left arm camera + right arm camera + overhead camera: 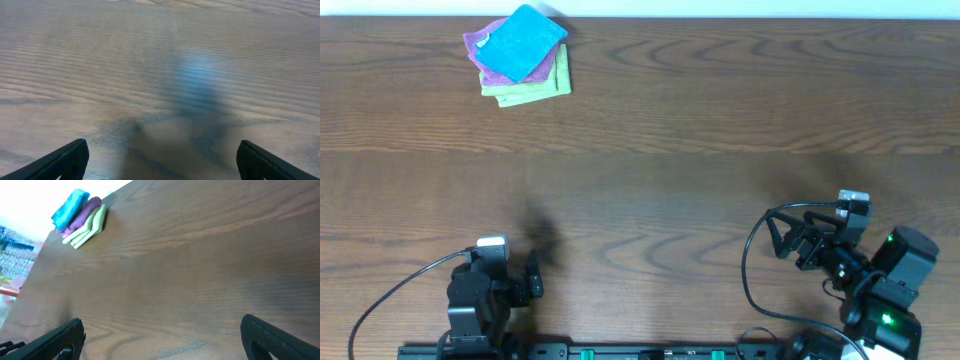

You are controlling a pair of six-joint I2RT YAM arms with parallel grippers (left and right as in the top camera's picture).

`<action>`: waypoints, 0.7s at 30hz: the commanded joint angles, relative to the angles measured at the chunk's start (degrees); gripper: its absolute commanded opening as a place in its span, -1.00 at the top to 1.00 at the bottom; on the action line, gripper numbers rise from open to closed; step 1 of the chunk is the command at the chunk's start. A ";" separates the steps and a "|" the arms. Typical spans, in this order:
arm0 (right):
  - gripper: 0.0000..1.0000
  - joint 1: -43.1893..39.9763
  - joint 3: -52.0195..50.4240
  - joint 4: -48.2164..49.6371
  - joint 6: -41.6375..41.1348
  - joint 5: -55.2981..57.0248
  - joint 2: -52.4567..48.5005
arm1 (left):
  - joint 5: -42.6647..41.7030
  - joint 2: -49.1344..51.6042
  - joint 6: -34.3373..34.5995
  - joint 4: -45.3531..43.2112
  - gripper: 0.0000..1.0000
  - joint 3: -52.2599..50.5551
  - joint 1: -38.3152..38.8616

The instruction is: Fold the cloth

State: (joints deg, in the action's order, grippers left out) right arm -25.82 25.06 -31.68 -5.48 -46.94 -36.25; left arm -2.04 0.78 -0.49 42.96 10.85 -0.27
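The sky-blue cloth [523, 43] lies folded on top of a stack at the far left of the table, over a purple cloth [477, 45] and a light green cloth [532, 88]. It also shows in the right wrist view [69, 207], far off at the top left. My left gripper [515, 275] is open and empty near the front edge, far from the stack; in its own view [160, 160] only bare wood lies between the fingers. My right gripper [790, 240] is open and empty at the front right [160, 337].
The dark wooden table [700, 120] stretches between the grippers and the stack. The far table edge [720, 17] meets a white wall. Black cables [752, 270] loop beside the right arm base.
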 commanded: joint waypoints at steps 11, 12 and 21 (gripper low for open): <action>-0.99 -0.39 -0.07 0.11 -0.24 -1.09 0.24 | 2.64 -0.57 -0.83 0.46 -0.91 -1.38 -0.02; -0.99 -0.39 -0.07 0.11 -0.24 -1.09 0.26 | 2.64 -0.57 -0.83 0.46 -0.91 -1.38 -0.02; -0.99 -0.20 -0.07 -0.70 -0.24 -1.07 0.59 | 2.64 -0.57 -0.83 0.44 -0.91 -1.38 -0.02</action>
State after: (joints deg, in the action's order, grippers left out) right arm -25.82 25.06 -32.01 -5.48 -46.96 -36.23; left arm -0.60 0.80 -0.47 42.94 10.85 -0.27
